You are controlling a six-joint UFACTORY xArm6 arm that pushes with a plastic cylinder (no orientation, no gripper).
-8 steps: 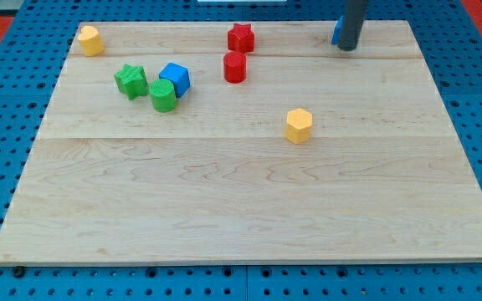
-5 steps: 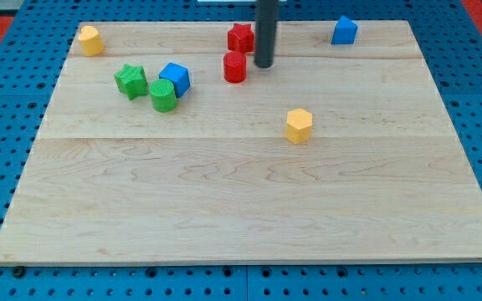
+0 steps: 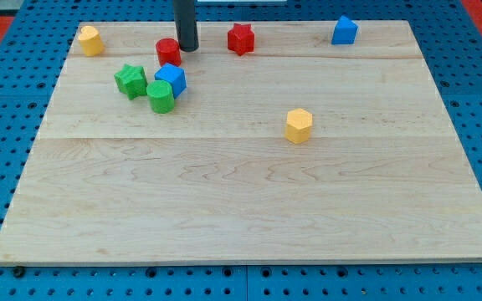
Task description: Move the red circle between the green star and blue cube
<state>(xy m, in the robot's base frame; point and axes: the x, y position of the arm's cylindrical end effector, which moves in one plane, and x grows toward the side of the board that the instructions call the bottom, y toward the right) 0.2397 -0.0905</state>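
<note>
The red circle [image 3: 168, 51] stands near the view's top, just above the blue cube [image 3: 172, 79] and touching or nearly touching it. The green star [image 3: 130, 81] lies to the left of the cube. A green cylinder [image 3: 161, 97] sits below, between star and cube, against the cube. My tip [image 3: 188, 47] is right beside the red circle, on its right, touching or almost touching it.
A red star [image 3: 241, 38] lies right of my tip. A blue block [image 3: 344, 31] is at the top right. A yellow block [image 3: 90, 40] sits at the top left corner. A yellow hexagon [image 3: 299, 125] lies right of centre on the wooden board [image 3: 249, 209].
My tip swept left from the top right, past the red star. The red circle has been pushed left and up, ending above the blue cube. The cube and green cylinder shifted slightly.
</note>
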